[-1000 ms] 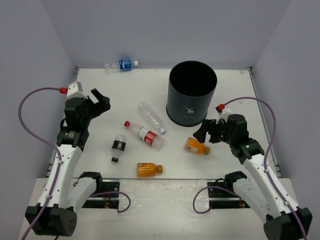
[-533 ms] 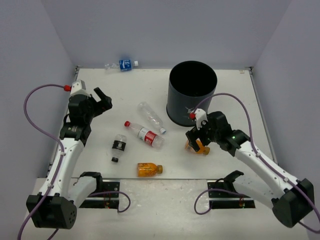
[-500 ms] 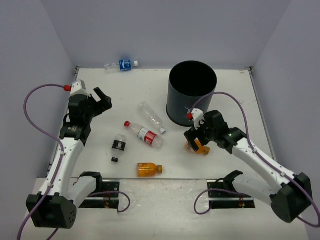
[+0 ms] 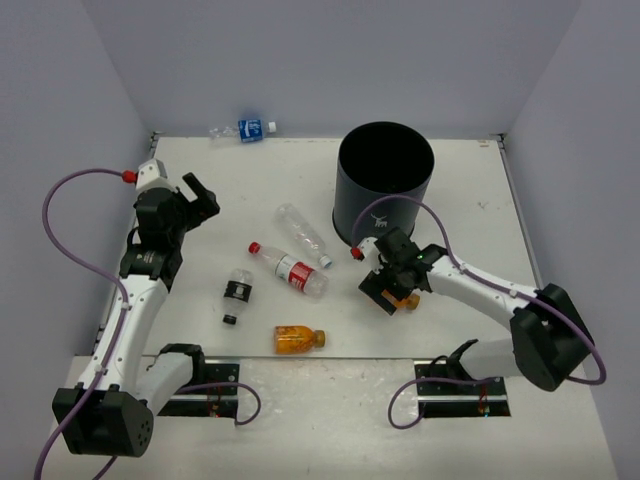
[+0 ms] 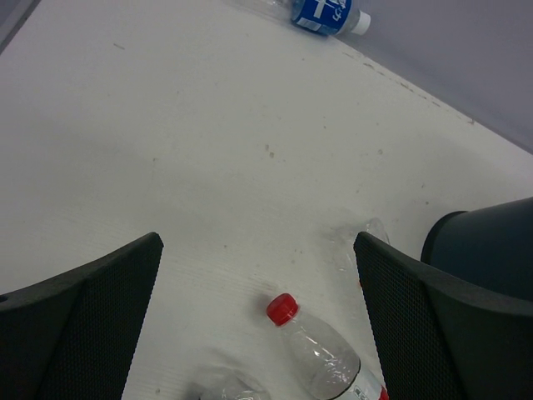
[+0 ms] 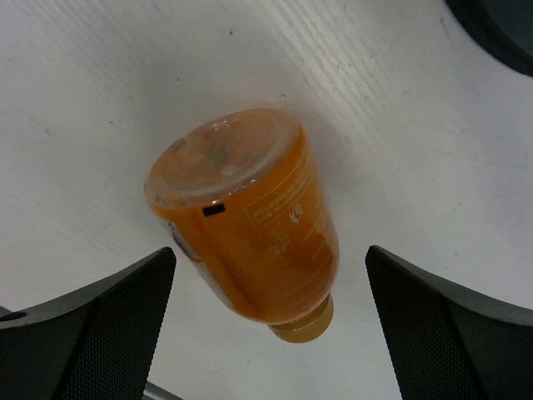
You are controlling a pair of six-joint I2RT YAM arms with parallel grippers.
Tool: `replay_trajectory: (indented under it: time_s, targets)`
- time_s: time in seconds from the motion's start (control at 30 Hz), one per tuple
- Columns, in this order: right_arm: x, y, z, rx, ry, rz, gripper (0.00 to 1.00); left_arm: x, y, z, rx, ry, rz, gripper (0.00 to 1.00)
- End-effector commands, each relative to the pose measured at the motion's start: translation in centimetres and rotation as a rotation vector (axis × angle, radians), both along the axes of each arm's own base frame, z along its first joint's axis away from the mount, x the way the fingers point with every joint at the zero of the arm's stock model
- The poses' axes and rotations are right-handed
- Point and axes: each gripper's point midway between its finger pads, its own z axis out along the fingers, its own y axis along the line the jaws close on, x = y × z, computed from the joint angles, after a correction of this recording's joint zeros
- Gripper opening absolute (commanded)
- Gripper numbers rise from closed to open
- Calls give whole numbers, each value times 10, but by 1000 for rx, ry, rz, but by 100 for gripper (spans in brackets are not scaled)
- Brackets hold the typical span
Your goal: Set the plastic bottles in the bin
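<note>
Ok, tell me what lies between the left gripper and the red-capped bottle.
Nothing: only bare table separates the left gripper from the red-capped bottle, clearest in the top view.

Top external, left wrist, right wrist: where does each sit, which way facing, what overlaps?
Top external: above, behind the bases, looking down at the table; both arms, left gripper, right gripper show.
Left wrist: looks across the table at red-capped bottle, blue-labelled bottle, bin; own open fingers frame it.
Right wrist: looks down on orange bottle; own open fingers either side.
Shared: both wrist views catch the bin.
</note>
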Motion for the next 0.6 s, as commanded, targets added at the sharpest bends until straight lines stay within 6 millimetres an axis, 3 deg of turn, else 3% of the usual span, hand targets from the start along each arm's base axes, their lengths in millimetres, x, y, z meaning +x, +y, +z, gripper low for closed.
replay_trajectory:
  time_s: [0.0, 0.07, 0.13, 0.17, 0.27, 0.33, 0.47, 0.53, 0.57]
  targets:
    - [14, -9, -11, -127, -66, 25, 96, 5, 15, 14, 45, -46, 63, 100]
    - [23, -7, -13, -130, -113, 39, 92, 5, 15, 12, 46, -39, 65, 100]
    - [28, 3, -13, -89, -138, 59, 78, 5, 15, 11, 47, -35, 66, 100]
    - [30, 7, -12, -75, -149, 61, 69, 5, 15, 10, 47, -33, 67, 100]
    - [33, 16, -8, -26, -176, 79, 28, 4, 16, 10, 47, -32, 68, 100]
    - [32, 17, -6, -31, -200, 95, 14, 3, 15, 11, 44, -35, 68, 100]
    - [31, 35, 11, 13, -272, 150, 5, 0, 17, 19, 29, -47, 89, 100]
    - [31, 51, 34, 80, -324, 177, 1, -3, 16, 23, 23, -55, 86, 100]
    - [34, 61, 57, 138, -385, 188, 0, -5, 14, 25, 18, -62, 77, 100]
